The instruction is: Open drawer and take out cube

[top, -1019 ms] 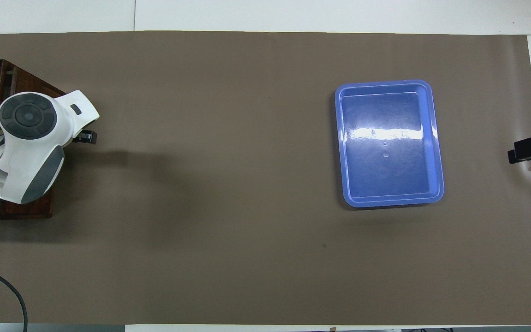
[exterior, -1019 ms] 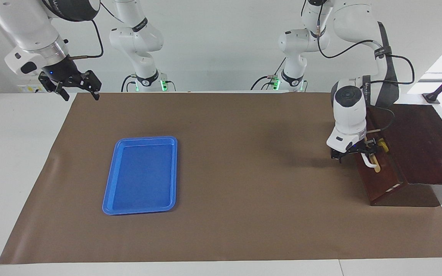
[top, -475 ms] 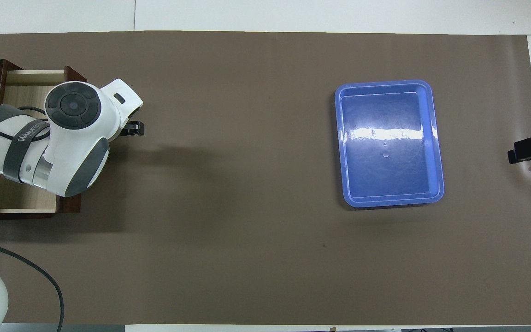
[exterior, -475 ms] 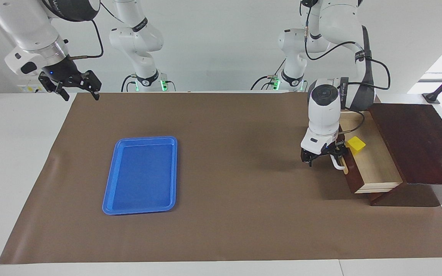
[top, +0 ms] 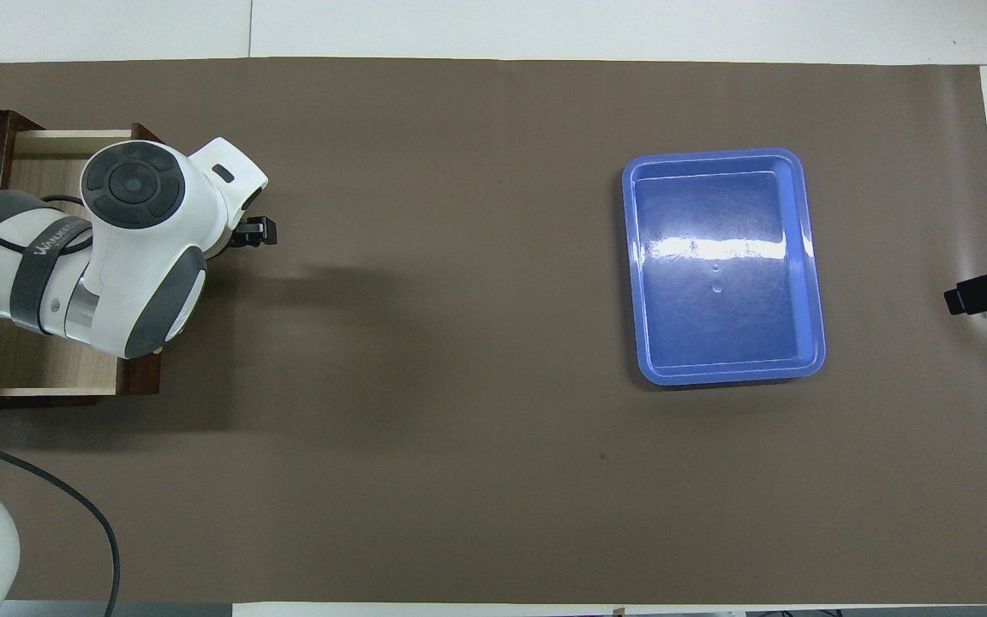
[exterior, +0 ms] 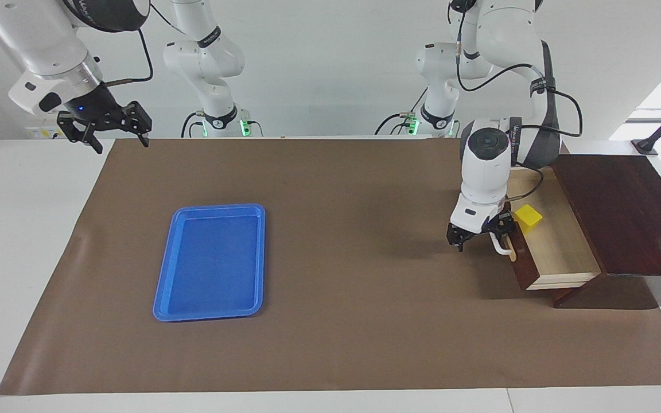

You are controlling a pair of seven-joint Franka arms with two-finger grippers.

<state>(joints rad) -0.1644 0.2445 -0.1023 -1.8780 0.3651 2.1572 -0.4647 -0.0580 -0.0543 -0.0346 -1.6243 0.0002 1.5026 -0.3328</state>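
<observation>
The dark brown drawer [exterior: 560, 252] stands pulled out of its cabinet [exterior: 623, 212] at the left arm's end of the table, its pale interior showing. It also shows in the overhead view [top: 48, 377]. The yellow cube [exterior: 528, 218] lies inside it, near the middle of its front panel. The left arm hides the cube in the overhead view. My left gripper [exterior: 500, 241] is at the drawer's front, open at the white bar handle [exterior: 501, 248]. My right gripper [exterior: 118, 140] waits open and empty, raised over the middle of the mat's edge at the right arm's end.
A blue tray [exterior: 161, 298] lies empty on the brown mat toward the right arm's end, also seen from overhead [top: 815, 274]. Bare mat lies between the tray and the drawer. The right gripper's tip [top: 986, 291] shows at the mat's edge.
The left gripper pulled the drawer out toward the middle of the table, and the yellow cube and pale interior came into full view. The last half second added only a little. The right gripper turned slightly.
</observation>
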